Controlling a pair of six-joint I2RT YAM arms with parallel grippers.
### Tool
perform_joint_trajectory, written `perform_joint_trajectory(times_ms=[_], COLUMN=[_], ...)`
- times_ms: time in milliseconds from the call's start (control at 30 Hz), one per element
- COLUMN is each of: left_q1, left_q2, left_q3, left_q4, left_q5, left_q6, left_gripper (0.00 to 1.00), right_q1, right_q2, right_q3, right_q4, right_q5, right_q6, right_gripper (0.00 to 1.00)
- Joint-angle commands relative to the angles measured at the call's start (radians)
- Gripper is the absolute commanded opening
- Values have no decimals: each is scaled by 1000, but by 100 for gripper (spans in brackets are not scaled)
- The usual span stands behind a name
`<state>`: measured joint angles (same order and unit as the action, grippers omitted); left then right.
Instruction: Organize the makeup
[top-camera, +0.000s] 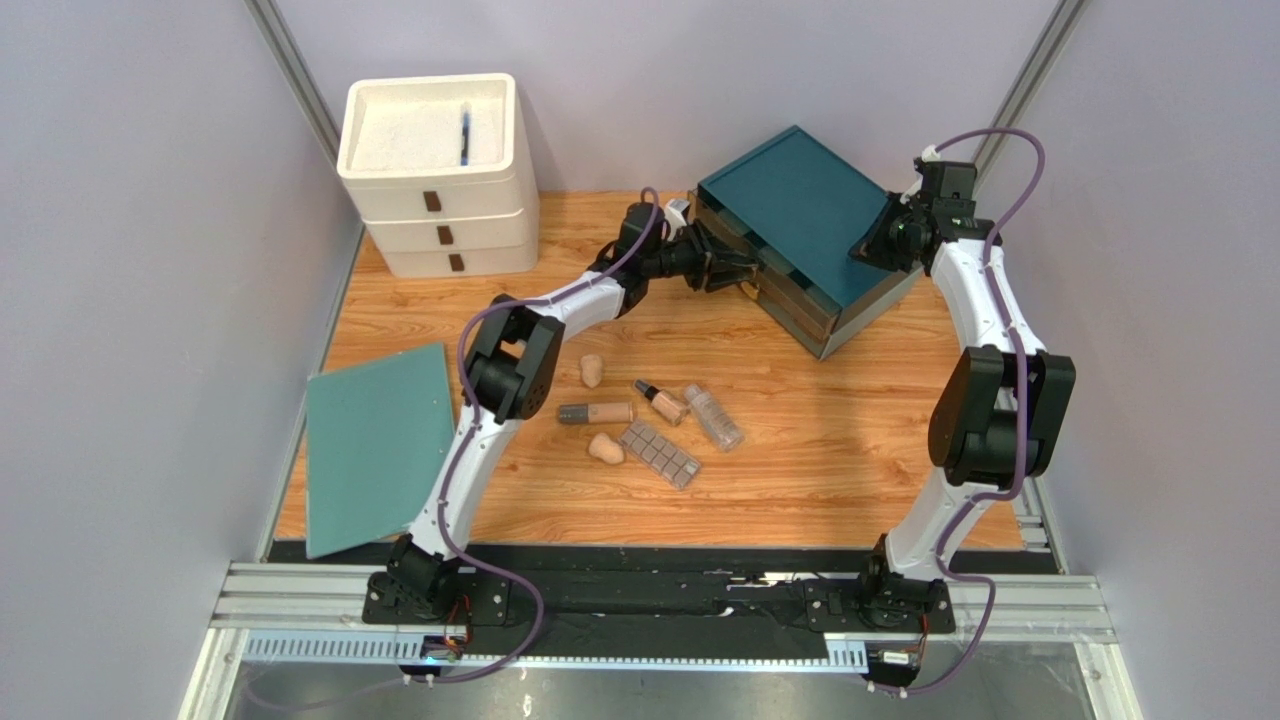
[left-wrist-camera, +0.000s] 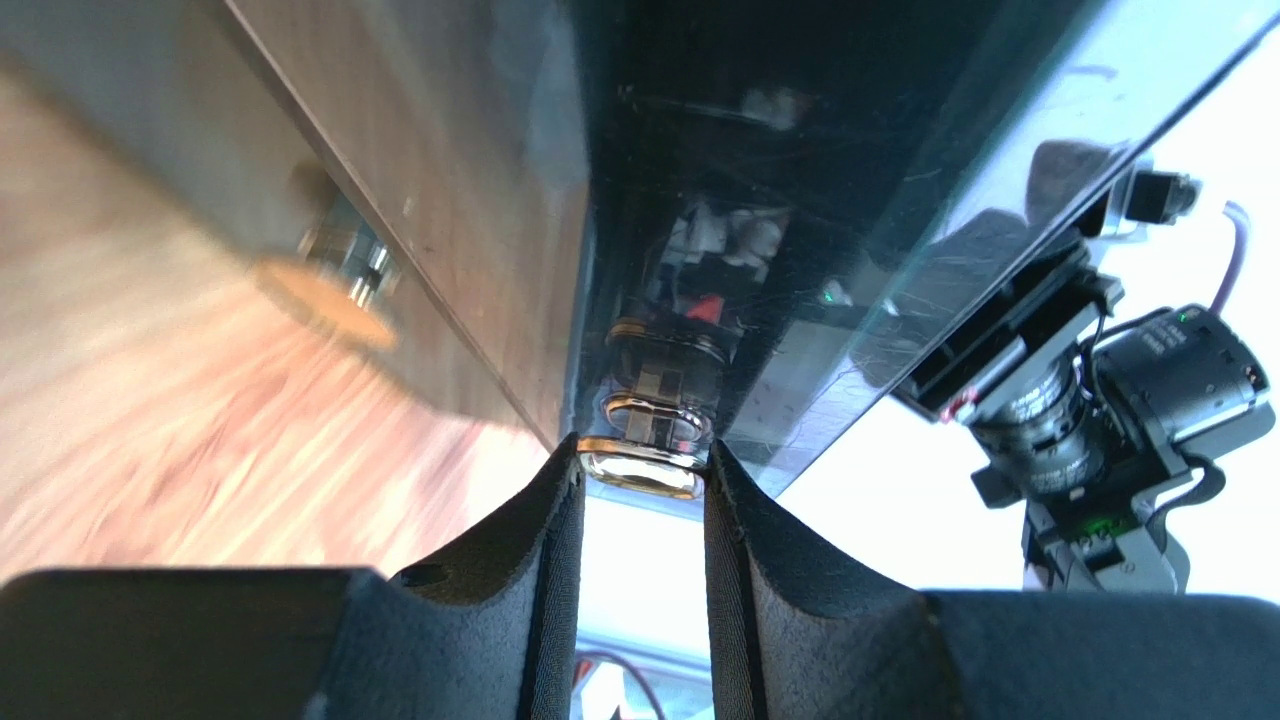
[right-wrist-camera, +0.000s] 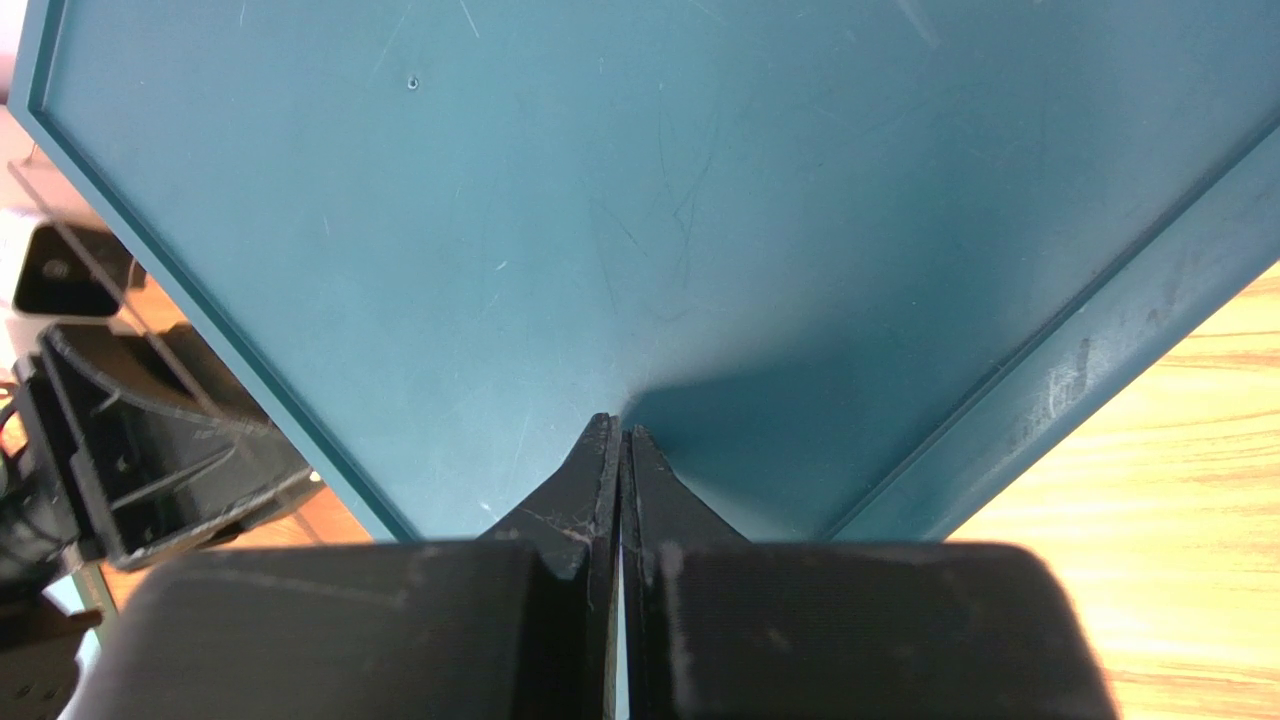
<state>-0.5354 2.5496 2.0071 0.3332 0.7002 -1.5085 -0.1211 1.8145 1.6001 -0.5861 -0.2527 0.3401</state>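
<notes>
The makeup lies loose on the wooden table: two beige sponges, a beige tube with grey cap, a black-capped dropper bottle, a clear bottle and a gridded palette. My left gripper is at the front of a dark teal drawer box. In the left wrist view, the left gripper is shut on a metal drawer knob. My right gripper rests on the box's top. In the right wrist view, the right gripper is shut and empty, tips on the teal top.
A white stacked drawer unit stands at the back left. A flat teal sheet lies at the table's left edge. A second knob shows on a lower drawer front. Grey walls close in the sides and back.
</notes>
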Motion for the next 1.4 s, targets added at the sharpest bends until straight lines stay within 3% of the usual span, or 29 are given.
perform_joint_trajectory(times_ms=[0,300,500,533,667,767,1133,1367], left_q1=[40,51,63,61,61,61,60,19], left_q2=[-121,-347,-391,-376,-390,-448,-679,-735], left_q3=[-146,-382,-372,-358,-308,-297,-312,-363], left_q4=[-13,-134,-269,-281,-391,-514,-994,-1253], left_q5=[1,-21,-22,-10,-10,-47,-172,-370], left_q6=[74,204,294,300,405,531,1037,1321], left_gripper=[8,6,13,18,74,87,91,89], right_q1=[1,1,1,1,1,1,1,1], right_q2=[42,48,46,48,43,36,28,16], right_q3=[-26,-19,-28,-31,-34,-34,-49,-72], right_q4=[-78,-90,-90,-93,-96,-100,-100,-106], right_q5=[4,1,-8,-10,-13,-11,-37,-51], right_q6=[-23,-23,-23,-26,-33,-36,-35,-36], right_gripper=[0,0,0,0,0,0,0,0])
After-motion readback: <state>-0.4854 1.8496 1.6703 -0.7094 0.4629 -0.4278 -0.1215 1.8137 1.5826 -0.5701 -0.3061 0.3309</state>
